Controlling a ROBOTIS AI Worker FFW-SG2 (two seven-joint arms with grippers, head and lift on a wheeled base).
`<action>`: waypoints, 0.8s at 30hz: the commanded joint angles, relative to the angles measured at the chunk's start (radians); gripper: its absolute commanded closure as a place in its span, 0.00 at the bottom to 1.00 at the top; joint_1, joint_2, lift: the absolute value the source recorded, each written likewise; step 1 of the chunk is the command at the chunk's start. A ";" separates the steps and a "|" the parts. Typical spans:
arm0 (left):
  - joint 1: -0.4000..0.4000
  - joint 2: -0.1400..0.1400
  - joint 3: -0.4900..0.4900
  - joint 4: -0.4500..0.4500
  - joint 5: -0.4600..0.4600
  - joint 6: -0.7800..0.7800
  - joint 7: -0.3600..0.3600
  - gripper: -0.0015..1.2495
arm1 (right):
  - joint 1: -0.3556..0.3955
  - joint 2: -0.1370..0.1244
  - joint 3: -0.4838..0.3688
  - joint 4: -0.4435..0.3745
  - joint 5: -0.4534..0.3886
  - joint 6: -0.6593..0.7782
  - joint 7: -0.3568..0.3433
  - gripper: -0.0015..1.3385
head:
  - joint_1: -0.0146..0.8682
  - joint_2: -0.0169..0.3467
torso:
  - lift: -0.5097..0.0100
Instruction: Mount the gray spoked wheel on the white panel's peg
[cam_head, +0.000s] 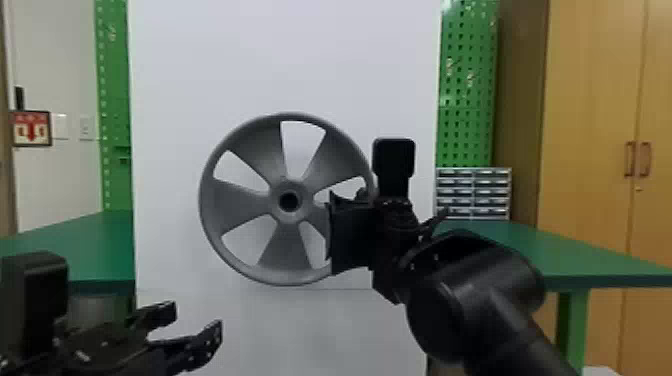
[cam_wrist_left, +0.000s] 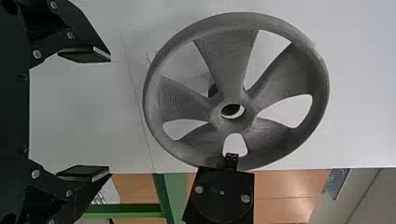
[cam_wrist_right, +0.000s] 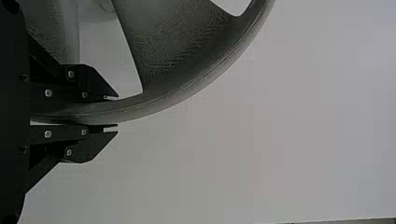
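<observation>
My right gripper (cam_head: 350, 220) is closed on the rim of the gray spoked wheel (cam_head: 250, 207), at the wheel's right side, and holds it upright facing the white panel (cam_head: 210, 65). In the right wrist view the rim of the wheel (cam_wrist_right: 187, 84) runs between the two fingers of the right gripper (cam_wrist_right: 112, 112). The left wrist view has the wheel (cam_wrist_left: 285, 74) in front of the panel (cam_wrist_left: 359, 93), a dark round part partly visible behind its spokes. My left gripper (cam_head: 195, 317) stands open at the lower left, below the wheel; its fingers are apart with nothing between them around the left gripper (cam_wrist_left: 88, 114).
Green tables (cam_head: 90, 245) stand to both sides of the panel. A small drawer cabinet (cam_head: 472, 195) sits on the right table, with green pegboard (cam_head: 465, 100) behind and wooden cupboards (cam_head: 590, 125) farther right.
</observation>
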 joint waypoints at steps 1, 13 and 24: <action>0.000 0.001 -0.001 0.001 0.000 0.001 0.000 0.32 | -0.002 0.002 0.000 0.005 0.000 0.000 0.000 0.91 | 0.12 0.03 | 0.05; -0.002 0.001 -0.003 0.002 0.002 0.000 0.000 0.32 | -0.002 0.002 -0.001 0.014 0.000 0.000 0.000 0.91 | 0.12 0.03 | 0.05; -0.002 0.001 -0.003 0.002 0.002 0.000 0.000 0.32 | -0.002 0.002 -0.003 0.028 0.000 -0.002 0.000 0.91 | 0.12 0.03 | 0.05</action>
